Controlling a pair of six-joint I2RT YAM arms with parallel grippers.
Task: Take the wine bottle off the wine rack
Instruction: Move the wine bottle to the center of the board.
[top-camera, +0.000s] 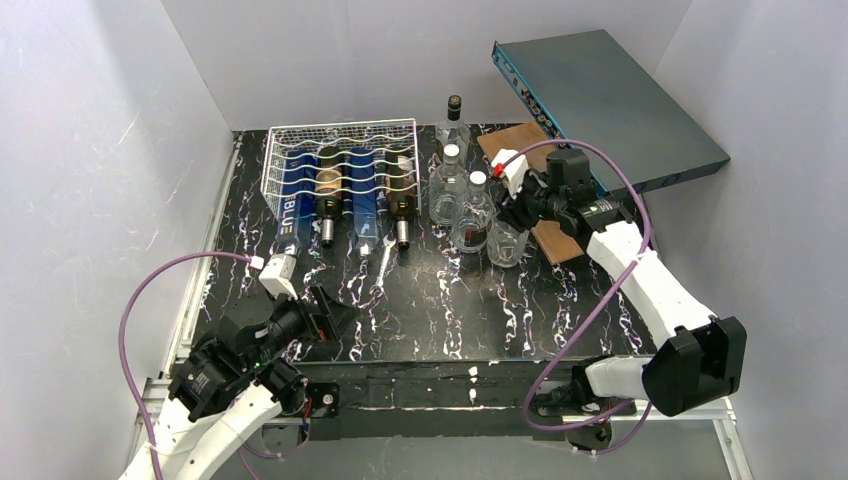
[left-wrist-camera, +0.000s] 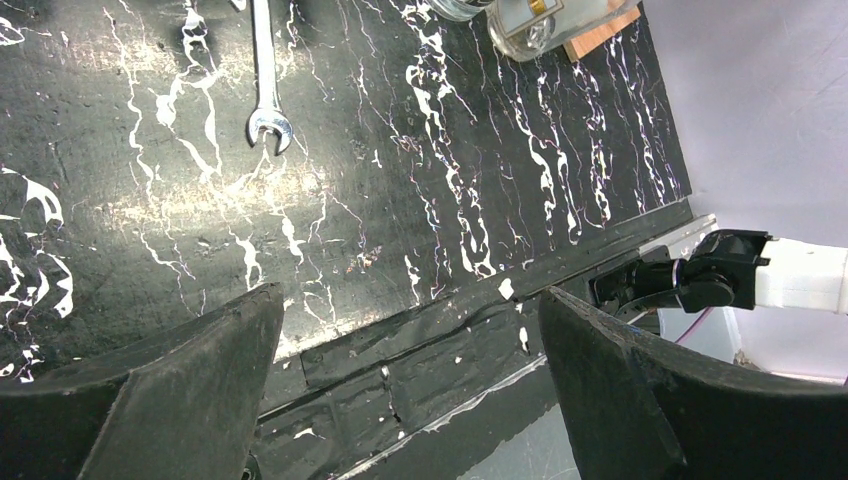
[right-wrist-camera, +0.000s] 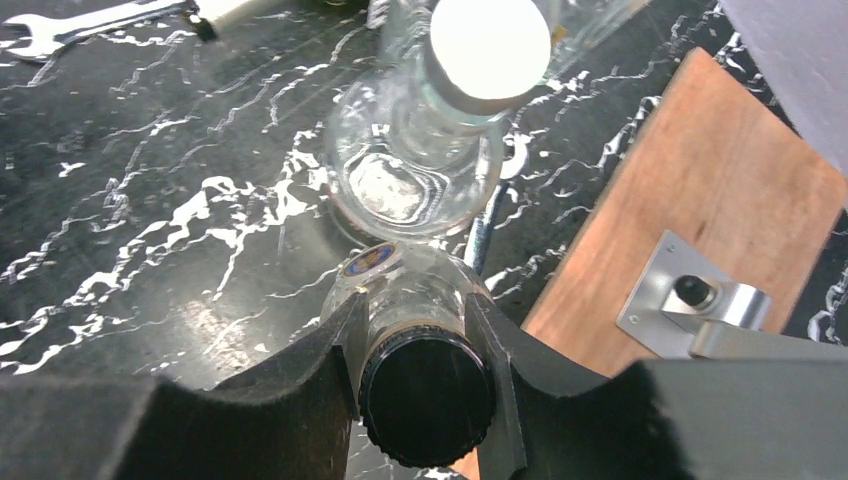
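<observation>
The silver-white wire wine rack (top-camera: 340, 135) sits at the back left and holds several bottles lying side by side, two blue (top-camera: 297, 185) and two dark (top-camera: 402, 190). My right gripper (top-camera: 522, 208) is right of the rack, beside the wooden board. In the right wrist view the gripper (right-wrist-camera: 415, 335) is shut on the neck of a clear bottle with a black screw cap (right-wrist-camera: 425, 395), held upright over the table. My left gripper (top-camera: 335, 320) is open and empty over the table's front left, which the left wrist view (left-wrist-camera: 410, 330) also shows.
Three clear upright bottles (top-camera: 450, 180) stand between the rack and my right gripper, one white-capped just ahead (right-wrist-camera: 490, 45). A wrench (left-wrist-camera: 262, 80) lies in front of the rack. A wooden board (right-wrist-camera: 700, 190) and a teal box (top-camera: 610, 95) are at the back right.
</observation>
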